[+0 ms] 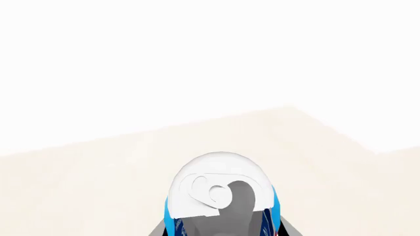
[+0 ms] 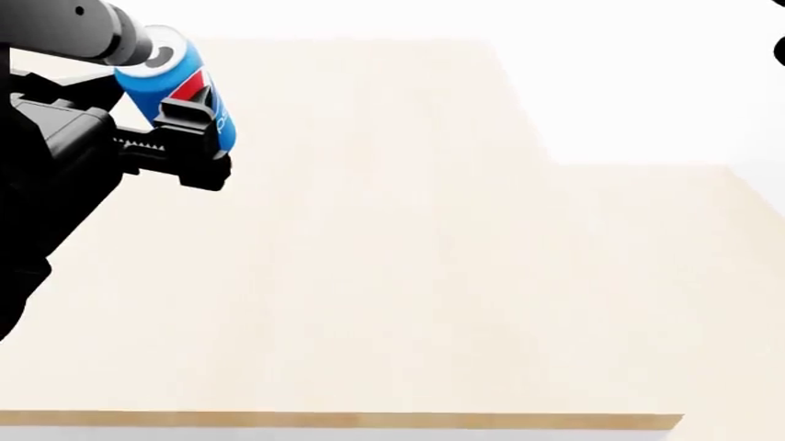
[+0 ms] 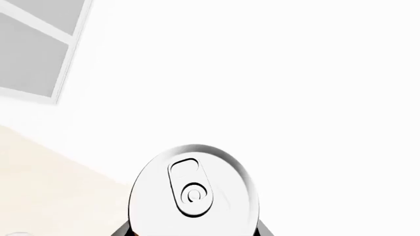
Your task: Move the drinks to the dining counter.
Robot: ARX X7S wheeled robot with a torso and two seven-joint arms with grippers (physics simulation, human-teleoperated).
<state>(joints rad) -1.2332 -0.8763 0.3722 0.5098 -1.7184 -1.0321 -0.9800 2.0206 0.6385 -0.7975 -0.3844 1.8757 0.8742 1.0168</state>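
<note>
Left wrist view: Pepsi can [image 1: 222,196] lid fills lower centre, clamped in the left gripper [image 1: 222,231]; pale dining counter [image 1: 98,191] lies beyond.

Head view: upper left, can tilted above the counter slab, well clear; descent needed.

Right wrist view: second can [image 3: 194,191], colour hidden, seemingly pinched by right gripper [image 3: 194,231]; grip unconfirmed.

At the upper left of the head view, the left arm [image 2: 50,156] is blocky matte black. A black cylindrical link [image 2: 108,32] crosses its top. The left hand [image 2: 184,138] shows a toothed black rail and squared finger tips.
</note>
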